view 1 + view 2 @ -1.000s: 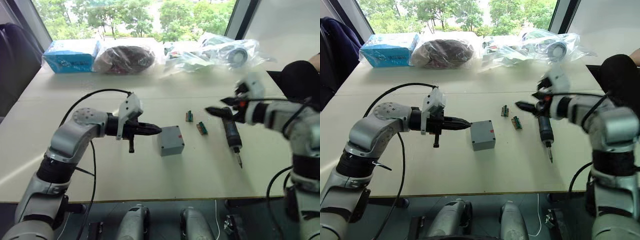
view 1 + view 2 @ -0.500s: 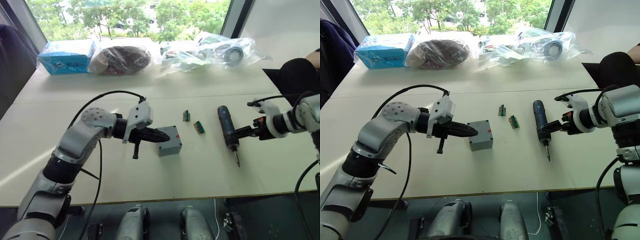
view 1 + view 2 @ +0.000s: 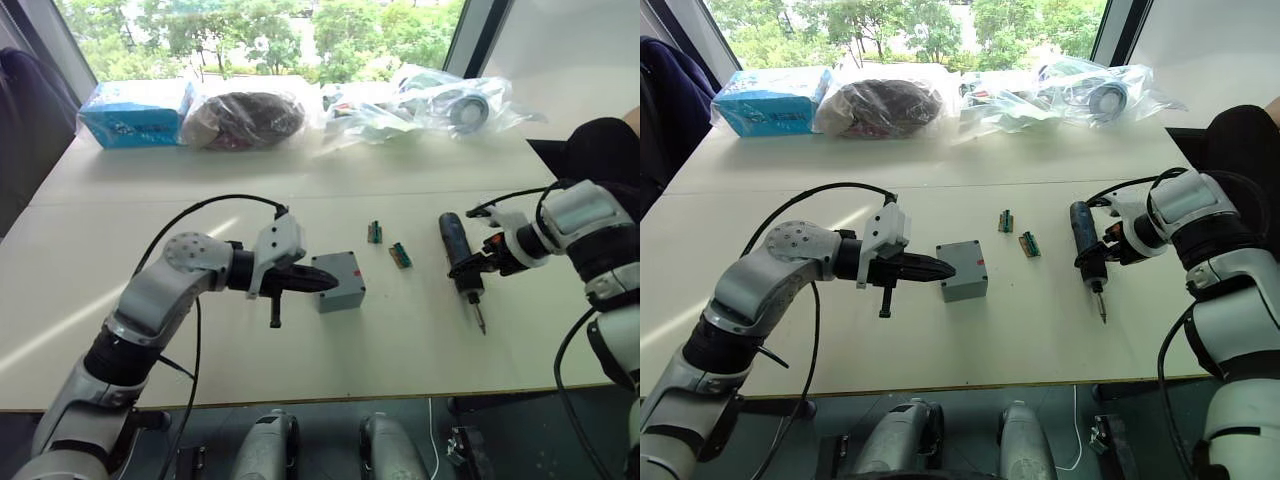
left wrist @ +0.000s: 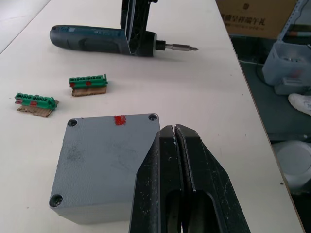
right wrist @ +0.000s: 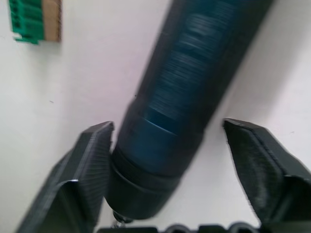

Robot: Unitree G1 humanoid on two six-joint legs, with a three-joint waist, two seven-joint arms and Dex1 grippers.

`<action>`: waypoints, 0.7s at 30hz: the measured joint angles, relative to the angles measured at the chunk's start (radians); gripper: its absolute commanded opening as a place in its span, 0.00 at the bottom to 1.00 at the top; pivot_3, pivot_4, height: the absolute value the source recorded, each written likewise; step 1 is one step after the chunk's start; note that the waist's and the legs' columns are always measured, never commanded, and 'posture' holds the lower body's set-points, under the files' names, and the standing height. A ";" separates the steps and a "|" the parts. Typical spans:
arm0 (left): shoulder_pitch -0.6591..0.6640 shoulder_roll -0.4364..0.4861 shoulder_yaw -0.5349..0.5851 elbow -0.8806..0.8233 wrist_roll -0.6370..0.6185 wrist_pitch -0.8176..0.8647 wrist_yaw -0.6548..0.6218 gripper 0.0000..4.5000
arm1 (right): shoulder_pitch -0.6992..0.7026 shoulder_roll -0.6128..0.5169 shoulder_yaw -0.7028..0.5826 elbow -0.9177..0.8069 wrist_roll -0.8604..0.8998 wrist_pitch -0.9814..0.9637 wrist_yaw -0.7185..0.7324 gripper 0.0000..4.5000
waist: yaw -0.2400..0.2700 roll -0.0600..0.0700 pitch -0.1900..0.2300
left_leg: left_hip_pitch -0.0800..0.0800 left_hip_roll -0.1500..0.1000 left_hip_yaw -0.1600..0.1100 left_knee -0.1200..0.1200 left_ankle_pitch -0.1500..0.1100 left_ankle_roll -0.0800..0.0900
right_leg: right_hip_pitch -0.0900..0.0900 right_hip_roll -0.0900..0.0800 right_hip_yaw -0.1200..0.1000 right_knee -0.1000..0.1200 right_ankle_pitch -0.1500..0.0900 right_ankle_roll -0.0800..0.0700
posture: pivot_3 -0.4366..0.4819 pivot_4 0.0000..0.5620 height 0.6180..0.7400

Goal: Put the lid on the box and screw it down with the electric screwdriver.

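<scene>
The left end effector has its two black fingers pressed together with nothing between them, and its tip lies over the near edge of the lid, which sits on the box on the bench. In the left wrist view the lid's grey top carries a small red mark at its far edge and screw holes at the three corners that show; whether the fingertips actually touch the lid cannot be told. Beyond the box from this end effector lie two small green parts on brown backing, near each other and apart from the box. Farther out again lies the electric screwdriver, flat on the bench, with its thin metal bit pointing toward the bench's near edge. The right end effector is spread wide, one finger on each side of the screwdriver's dark body just above the collar where the bit starts; one finger sits against the barrel, while the other stands a little clear of it, so the tool is straddled, not clamped. Well beyond both end effectors, along the far side of the bench, lie a blue packet and several clear plastic bags.
</scene>
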 measured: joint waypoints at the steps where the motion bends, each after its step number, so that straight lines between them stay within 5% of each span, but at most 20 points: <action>1: 0.004 0.000 0.000 0.000 0.000 0.001 0.003 0.00 | -0.001 0.001 0.005 0.003 -0.008 -0.004 0.010 0.51 | 0.000 0.000 0.000 | 0.000 0.000 0.000 0.000 0.000 0.000 | 0.000 0.000 0.000 0.000 0.000 0.000 | 0.48 0.27 1.00; 2: 0.006 0.000 0.000 0.000 0.000 0.002 0.011 0.00 | -0.002 0.005 0.010 0.005 -0.028 -0.007 0.024 0.42 | 0.001 0.000 0.000 | 0.000 0.000 -0.001 0.000 0.000 0.000 | 0.000 0.000 0.000 0.000 0.000 0.000 | 0.48 0.27 1.00; 8: 0.006 0.001 0.021 0.030 0.002 -0.006 0.018 0.00 | -0.009 0.040 -0.052 0.062 -0.060 -0.020 0.005 0.41 | -0.001 -0.001 0.000 | 0.001 0.000 0.000 0.000 0.000 0.000 | 0.001 0.001 0.000 0.000 0.000 0.000 | 0.48 0.27 1.00; 14: -0.028 0.001 0.035 0.130 0.003 -0.023 0.012 0.00 | -0.019 0.095 -0.360 0.076 -0.011 -0.156 -0.173 0.41 | -0.002 0.004 0.002 | -0.001 0.000 0.001 -0.002 0.001 -0.002 | -0.004 0.001 0.001 0.002 0.000 0.000 | 0.48 0.27 1.00; 17: -0.062 0.004 0.046 0.173 0.004 -0.033 -0.007 0.00 | 0.001 0.161 -0.643 -0.144 0.115 -0.217 -0.271 0.41 | -0.003 0.004 0.002 | -0.008 0.000 0.001 -0.002 0.004 -0.007 | -0.012 0.002 0.001 0.004 0.000 0.000 | 0.48 0.27 1.00; 21: -0.084 0.001 0.024 0.218 0.014 -0.050 -0.041 0.00 | 0.184 0.352 -0.915 -0.639 0.287 -0.294 -0.418 0.41 | 0.009 0.001 0.001 | -0.009 0.001 0.000 -0.004 0.005 -0.009 | -0.010 0.002 -0.001 0.003 0.000 0.000 | 0.48 0.27 1.00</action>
